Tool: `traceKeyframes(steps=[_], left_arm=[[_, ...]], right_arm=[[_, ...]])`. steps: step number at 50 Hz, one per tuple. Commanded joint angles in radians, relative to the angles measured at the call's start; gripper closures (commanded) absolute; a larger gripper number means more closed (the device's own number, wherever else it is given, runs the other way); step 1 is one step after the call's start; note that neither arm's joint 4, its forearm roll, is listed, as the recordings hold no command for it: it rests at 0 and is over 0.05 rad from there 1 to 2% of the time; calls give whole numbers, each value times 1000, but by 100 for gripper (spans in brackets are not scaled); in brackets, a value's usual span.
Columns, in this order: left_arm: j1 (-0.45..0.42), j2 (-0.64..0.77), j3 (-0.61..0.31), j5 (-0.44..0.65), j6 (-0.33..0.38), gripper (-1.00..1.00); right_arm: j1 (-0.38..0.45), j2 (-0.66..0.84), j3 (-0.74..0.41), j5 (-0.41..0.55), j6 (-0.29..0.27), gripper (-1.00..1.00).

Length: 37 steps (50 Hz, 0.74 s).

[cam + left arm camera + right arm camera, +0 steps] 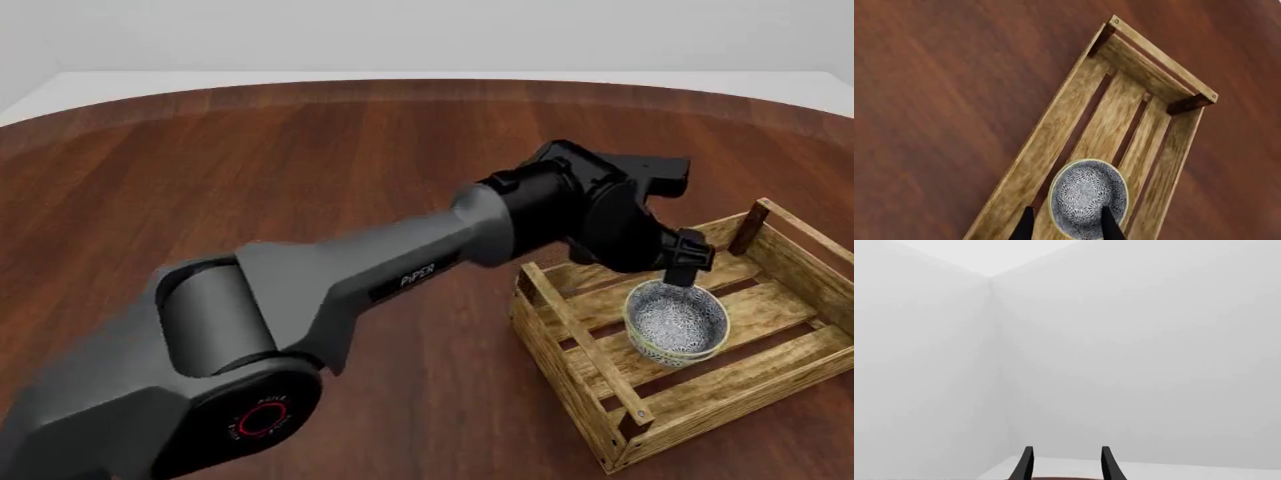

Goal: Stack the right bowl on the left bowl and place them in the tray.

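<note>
One grey-white speckled bowl (677,322) with a pale rim sits upright inside the wooden slat tray (577,345). I see no second bowl apart from it, and I cannot tell whether this is two bowls stacked. My left gripper (682,272) hangs just above the bowl's far rim, fingers apart. In the left wrist view the bowl (1084,192) lies on the tray floor (1111,117); one fingertip (1111,225) is over its inside, the other outside its rim. My left gripper (1067,227) holds nothing. My right gripper (1066,467) is open, empty and points at a white wall.
The tray stands at the right of the dark wooden table (334,170), near its front edge. My left arm (400,265) stretches across the middle of the table from the left. The right arm does not show in the front view.
</note>
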Motion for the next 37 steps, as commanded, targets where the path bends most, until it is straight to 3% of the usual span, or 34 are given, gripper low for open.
traceKeyframes(steps=[1, 12, 23, 26, 37], left_arm=[[-28, -138, 114, -27, 4, -100], [-40, -257, 250, -86, -7, -100], [-21, -403, 462, -213, -37, -100], [-3, -416, 464, -212, -18, -100], [-9, -513, 571, -266, -52, -100]], right_arm=[[13, 1, -3, 4, -12, -100], [14, 4, -5, 6, -16, -100], [-39, 5, -3, 4, 1, -100], [-51, 4, -1, 2, 5, -100], [-101, 18, -8, 16, 13, -100]])
